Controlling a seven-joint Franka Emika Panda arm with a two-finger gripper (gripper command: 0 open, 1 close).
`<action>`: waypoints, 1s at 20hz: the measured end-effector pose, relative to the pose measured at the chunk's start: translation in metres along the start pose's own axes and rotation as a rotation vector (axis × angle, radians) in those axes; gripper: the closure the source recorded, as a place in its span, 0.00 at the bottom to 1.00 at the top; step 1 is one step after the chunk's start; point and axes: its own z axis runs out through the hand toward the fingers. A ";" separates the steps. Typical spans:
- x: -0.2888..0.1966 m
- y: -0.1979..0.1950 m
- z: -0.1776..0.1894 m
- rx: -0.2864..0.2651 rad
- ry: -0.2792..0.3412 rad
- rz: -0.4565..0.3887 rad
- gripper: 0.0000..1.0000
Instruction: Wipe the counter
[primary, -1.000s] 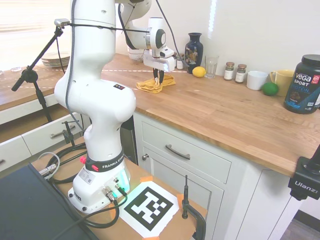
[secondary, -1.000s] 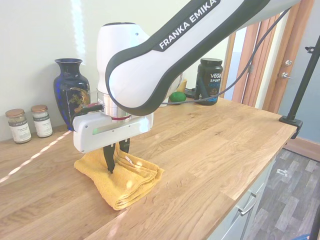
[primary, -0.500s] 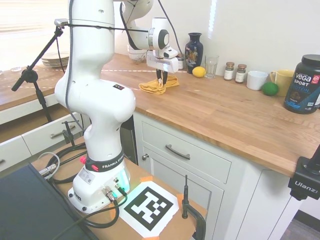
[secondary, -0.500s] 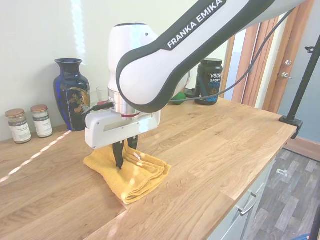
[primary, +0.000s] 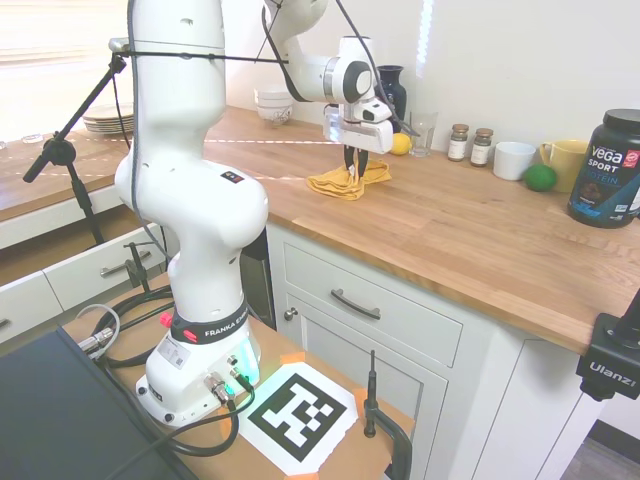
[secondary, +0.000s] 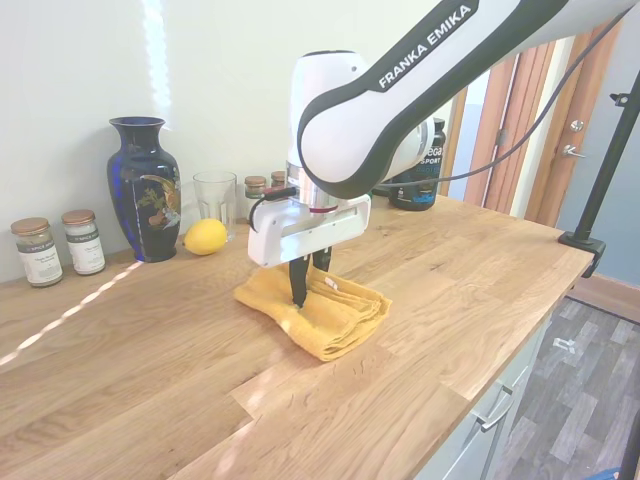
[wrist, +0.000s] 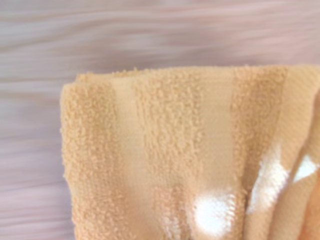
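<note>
At frame centre, a folded yellow towel (secondary: 318, 313) is pinched by the gripper (secondary: 303, 290) against the counter (secondary: 450, 300).
Bare wood is seen toward the left edge.

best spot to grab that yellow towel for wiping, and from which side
Grip the raised bunch of folds in the middle of the yellow towel, coming straight down from above. It lies folded flat on the counter, so its edges give little to pinch. The gripper already has its jaws shut on that bunch.
</note>
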 end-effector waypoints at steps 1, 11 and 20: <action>0.012 0.010 0.000 -0.002 -0.001 0.004 1.00; 0.123 0.133 -0.001 -0.005 -0.024 0.049 1.00; 0.187 0.233 -0.002 0.033 -0.054 0.115 1.00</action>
